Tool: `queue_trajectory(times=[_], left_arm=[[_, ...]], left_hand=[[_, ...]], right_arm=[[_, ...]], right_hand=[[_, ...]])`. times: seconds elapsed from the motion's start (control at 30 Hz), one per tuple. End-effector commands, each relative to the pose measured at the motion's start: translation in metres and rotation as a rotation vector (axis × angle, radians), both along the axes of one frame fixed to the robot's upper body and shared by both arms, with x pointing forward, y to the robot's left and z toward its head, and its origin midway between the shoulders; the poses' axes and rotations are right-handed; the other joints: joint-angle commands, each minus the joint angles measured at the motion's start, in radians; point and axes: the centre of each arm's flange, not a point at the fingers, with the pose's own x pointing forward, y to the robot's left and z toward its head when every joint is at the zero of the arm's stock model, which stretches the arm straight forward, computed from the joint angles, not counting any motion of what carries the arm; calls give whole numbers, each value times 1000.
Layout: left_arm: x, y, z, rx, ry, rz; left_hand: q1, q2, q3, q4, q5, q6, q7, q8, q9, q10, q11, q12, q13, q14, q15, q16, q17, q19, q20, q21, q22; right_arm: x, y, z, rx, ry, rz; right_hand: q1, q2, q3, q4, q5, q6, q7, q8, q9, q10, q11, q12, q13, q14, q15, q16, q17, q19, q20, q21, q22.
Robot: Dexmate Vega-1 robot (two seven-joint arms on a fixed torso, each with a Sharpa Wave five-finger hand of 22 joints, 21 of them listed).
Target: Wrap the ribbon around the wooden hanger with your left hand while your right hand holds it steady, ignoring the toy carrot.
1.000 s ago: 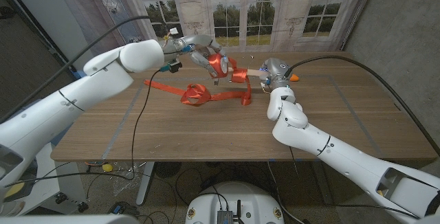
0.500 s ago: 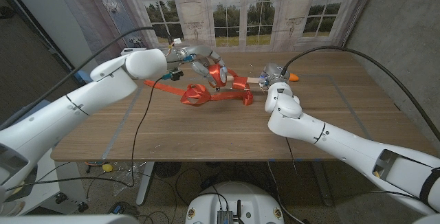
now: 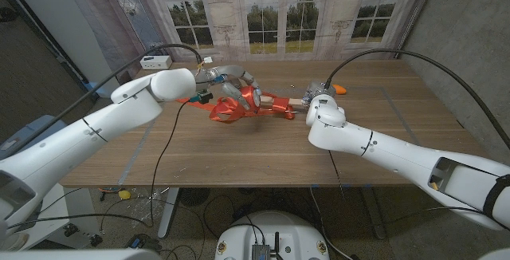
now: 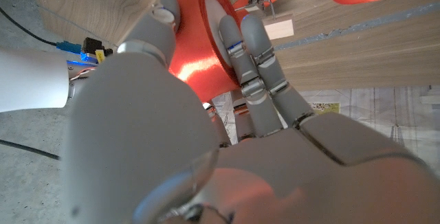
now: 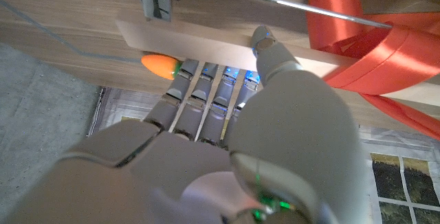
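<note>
Grained wooden table [image 3: 263, 144]: left hand [image 3: 236, 84] around glossy ribbon roll [image 4: 206, 42], right hand [image 3: 319, 96] gripping flat hanger [image 5: 206, 45].

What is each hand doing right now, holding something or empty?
Left hand: grips the ribbon.
Right hand: holds the wooden hanger, thumb on top, fingers behind it.

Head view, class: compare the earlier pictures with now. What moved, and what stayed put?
The left hand, holding the red ribbon, swung down toward the table, and the ribbon's long trailing tail stayed lying on it. The right hand stayed on the hanger's end; the toy carrot stayed put.
</note>
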Motion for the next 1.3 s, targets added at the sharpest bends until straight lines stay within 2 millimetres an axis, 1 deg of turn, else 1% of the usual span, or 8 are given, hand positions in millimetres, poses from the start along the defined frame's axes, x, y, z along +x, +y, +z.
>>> queue_trajectory(times=[0.03,0.33,0.43,0.53,0.67,0.8,1.0,1.3], left_arm=[[17,9,-30,-17,60,60],[25,6,-44,70,60,128],[28,4,-47,111,73,136],[30,3,-47,136,90,141],[32,1,-47,192,97,152],[31,0,-45,239,90,160],[29,2,-41,231,77,159],[24,17,-32,94,35,100]], left_hand=[[205,221,63,64,-5,186,183,-2,6,262,-53,-3,348,48,-81,3,5,-5,-105,-2,1],[220,223,64,57,-16,157,191,-11,18,217,-52,-20,356,19,-64,2,24,-76,-98,-42,-3],[246,193,46,55,-19,83,183,-60,8,113,-54,-93,329,-103,-43,-17,43,-182,-67,-92,1],[205,220,25,78,-14,11,183,-132,-16,20,-43,-195,274,-365,-13,-58,55,-361,-9,-115,5],[120,201,-62,89,-25,-184,136,-209,-76,-104,-37,-270,200,-582,33,-46,79,-489,62,-148,3],[16,153,-182,113,-41,-425,91,-215,-136,-252,-51,-279,144,-763,80,-66,58,-604,90,-214,-2],[-103,146,-293,152,-11,-653,54,-207,-221,-404,-40,-277,65,-967,161,-81,-7,-805,192,-351,-1],[-251,170,-374,215,-1,-867,50,-211,-248,-548,-20,-272,-1,-1132,182,-78,-39,-915,156,-465,2]], right_arm=[[18,-2,-9,-6,116,-10],[25,-4,-11,4,165,-7],[26,-6,-10,20,170,7],[27,-8,-10,25,167,9],[26,-10,-9,29,158,8],[25,-13,-8,40,138,23],[23,-18,-6,66,92,42],[19,-21,-6,120,-59,124]], right_hand=[[-3,41,7,10,-2,51,21,11,37,-27,-6,-17,-1,-4,-111,4,4,-6,-2,-4,-2],[-7,42,11,12,-8,20,30,-1,35,-93,3,-56,-10,-32,-88,-14,-9,-8,2,-3,-3],[-47,43,-2,35,-17,-63,28,-41,28,-124,14,-79,-18,-41,-74,-15,-14,-9,8,-3,-3],[-81,42,-9,45,-18,-172,14,-108,11,-193,30,-120,-29,-55,-62,-16,-22,-9,9,-4,-4],[-96,26,-18,36,-16,-293,-14,-179,2,-272,24,-164,-38,-102,-52,-27,-29,-10,12,-5,-5],[-171,-11,-73,56,-10,-414,-10,-250,-2,-361,22,-217,-47,-175,-35,-29,-26,-26,23,-15,-5],[-249,-45,-122,80,3,-481,0,-281,-2,-415,31,-249,-51,-247,-9,-42,-34,-42,31,-26,-5],[-315,-63,-155,103,17,-508,5,-284,0,-450,42,-270,-54,-320,8,-55,-50,-87,43,-52,-7]])
